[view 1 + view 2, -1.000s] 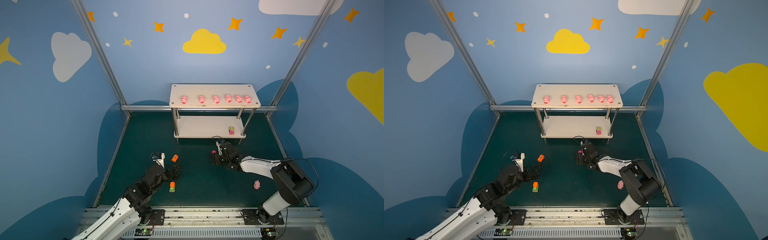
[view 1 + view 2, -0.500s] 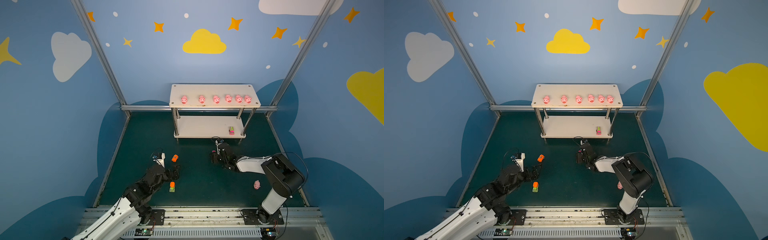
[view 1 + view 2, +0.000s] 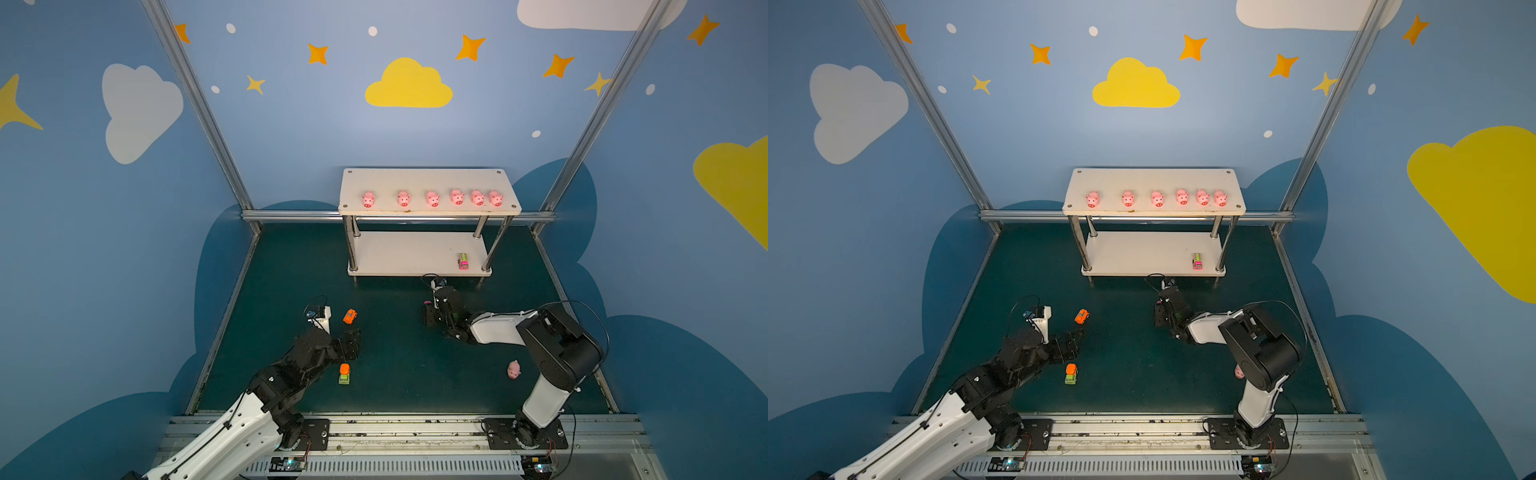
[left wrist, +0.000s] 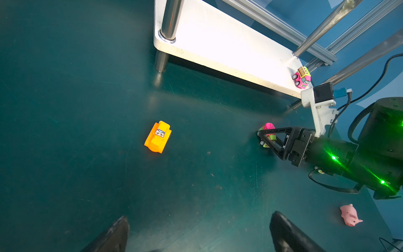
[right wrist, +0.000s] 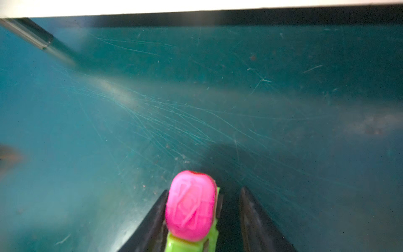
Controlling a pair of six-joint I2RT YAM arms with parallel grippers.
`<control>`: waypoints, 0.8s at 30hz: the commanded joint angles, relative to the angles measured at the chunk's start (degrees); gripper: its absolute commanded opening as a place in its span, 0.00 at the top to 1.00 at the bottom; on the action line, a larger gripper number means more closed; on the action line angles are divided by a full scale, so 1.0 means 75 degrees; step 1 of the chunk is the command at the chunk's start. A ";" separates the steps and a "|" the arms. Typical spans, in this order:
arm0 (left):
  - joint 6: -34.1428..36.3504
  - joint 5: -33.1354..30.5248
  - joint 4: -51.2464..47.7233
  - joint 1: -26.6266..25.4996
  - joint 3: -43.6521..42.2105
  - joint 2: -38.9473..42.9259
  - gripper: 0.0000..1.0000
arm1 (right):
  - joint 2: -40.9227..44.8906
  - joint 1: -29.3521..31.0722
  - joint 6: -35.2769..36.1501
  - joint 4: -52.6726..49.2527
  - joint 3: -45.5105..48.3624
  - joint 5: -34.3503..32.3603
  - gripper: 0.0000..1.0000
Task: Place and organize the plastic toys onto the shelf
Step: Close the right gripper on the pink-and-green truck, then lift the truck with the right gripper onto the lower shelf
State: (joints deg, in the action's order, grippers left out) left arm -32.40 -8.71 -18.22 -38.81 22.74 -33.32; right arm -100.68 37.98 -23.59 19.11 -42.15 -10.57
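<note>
Magenta truck (image 5: 190, 207) lies lengthwise between the half-open fingers (image 5: 152, 222) of my right hand (image 5: 204, 191), touching one; shelf (image 3: 407, 253) just on the far side.

Lab robot cell, sky-mural walls (image 3: 291, 124), alu frame (image 3: 199, 104)

No legible words, brands or numbers anywhere, sticker (image 4: 159, 132) on the orange car (image 4: 157, 137) shows only cartoon eyes, pink truck (image 4: 301, 77) markings too small to read

Green floor (image 3: 395, 365) (scratched) with shelf (image 3: 415, 253), orange car (image 3: 350, 316), pig (image 3: 514, 369)
</note>
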 commanded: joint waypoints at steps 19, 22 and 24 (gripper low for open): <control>-0.0055 -0.0058 -0.0040 -0.0027 -0.0023 0.0096 0.00 | -0.0152 0.0069 -0.0024 -0.0526 -0.0215 -0.0261 0.54; -0.0040 -0.0049 -0.0044 -0.0029 -0.0021 0.0094 0.00 | -0.0204 0.0069 -0.0024 -0.0656 -0.0306 -0.0282 0.59; -0.0047 -0.0046 -0.0044 -0.0027 -0.0003 0.0095 0.00 | -0.0239 0.0072 -0.0038 -0.0745 -0.0334 -0.0302 0.64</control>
State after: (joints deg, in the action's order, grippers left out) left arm -32.42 -8.67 -18.24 -38.81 22.74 -33.17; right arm -100.99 38.20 -23.59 16.75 -43.31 -11.92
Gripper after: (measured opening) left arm 0.997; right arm 0.372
